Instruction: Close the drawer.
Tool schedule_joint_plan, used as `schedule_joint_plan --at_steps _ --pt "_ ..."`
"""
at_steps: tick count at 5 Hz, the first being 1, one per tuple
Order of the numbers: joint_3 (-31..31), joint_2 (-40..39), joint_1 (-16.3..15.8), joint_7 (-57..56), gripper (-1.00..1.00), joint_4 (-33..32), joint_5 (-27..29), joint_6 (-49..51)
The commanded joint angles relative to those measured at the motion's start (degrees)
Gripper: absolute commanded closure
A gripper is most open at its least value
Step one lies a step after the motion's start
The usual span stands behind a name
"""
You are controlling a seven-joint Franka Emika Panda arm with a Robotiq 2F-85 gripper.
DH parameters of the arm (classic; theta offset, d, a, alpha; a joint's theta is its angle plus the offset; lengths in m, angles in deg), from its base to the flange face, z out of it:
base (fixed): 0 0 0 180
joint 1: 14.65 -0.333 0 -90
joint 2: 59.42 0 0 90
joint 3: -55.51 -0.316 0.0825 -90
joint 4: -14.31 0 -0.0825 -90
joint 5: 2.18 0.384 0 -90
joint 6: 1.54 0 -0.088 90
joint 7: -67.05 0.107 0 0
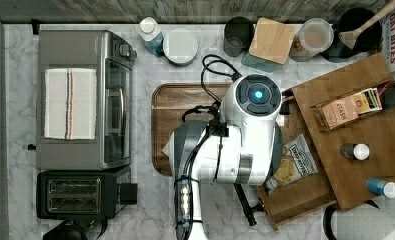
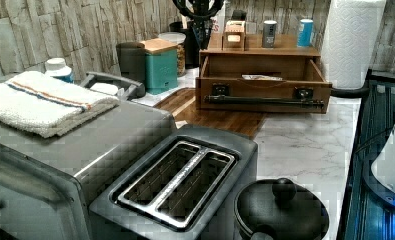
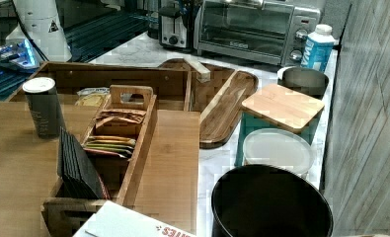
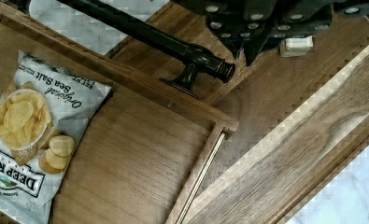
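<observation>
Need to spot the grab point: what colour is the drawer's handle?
Black, a round bar handle on the drawer front; clearest in the left view.

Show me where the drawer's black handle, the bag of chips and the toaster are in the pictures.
drawer handle (image 2: 262, 100): left view, middle of the black bar.
bag of chips (image 4: 32, 135): wrist view, printed front of the bag lying in the drawer.
toaster (image 2: 175, 180): left view, metal strip between its two slots.

The drawer (image 2: 263, 90) stood pulled out under the cabinet top (image 2: 262, 51), behind a toaster (image 2: 177, 182) and a folded towel (image 2: 40, 102).
</observation>
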Motion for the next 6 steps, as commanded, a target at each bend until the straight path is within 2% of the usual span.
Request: schedule_joint_plan --at_steps 1,2,4,5,6 --pt "0.4 1.2 0.4 -2.6 1.0 -1.4 -0.4 -2.6" --pt "-0.2 2.0 -0.2 -4.3 1.0 -4.9 1.3 -5.6" --pt "-3.6 5.0 -3.7 1.1 1.0 -11.6 1.1 -12.5" --pt "-4.6 6.5 -4.8 -2.4 1.0 -14.9 0.1 -16.1" --pt "-5.5 8.0 -4.8 -8.7 1.0 -18.8 3.0 -20.2"
